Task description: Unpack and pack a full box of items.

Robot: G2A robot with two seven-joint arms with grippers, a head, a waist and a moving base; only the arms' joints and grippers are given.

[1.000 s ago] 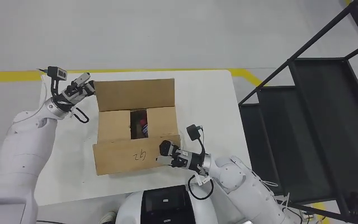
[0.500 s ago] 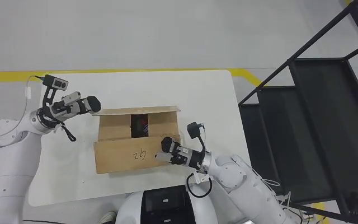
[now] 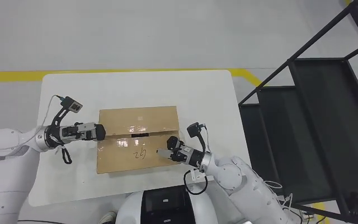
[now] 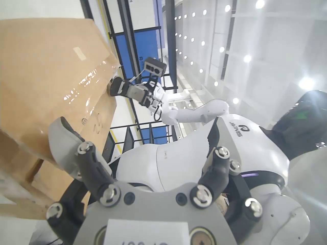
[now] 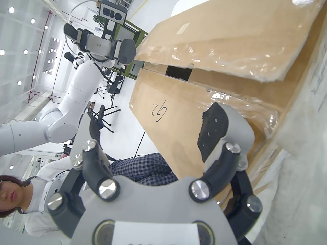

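Box (image 3: 137,117) sits mid-table (image 3: 201,84), flaps nearly shut. My left pincer (image 3: 99,132) is at one seam end and my right pincer (image 3: 168,152) at the other. Both are spread wide and grip nothing. Press both ends down evenly. The right wrist view shows the far flap (image 5: 217,39) riding above the near flap (image 5: 163,108). From the top it looks flat. Probably pad contact only.
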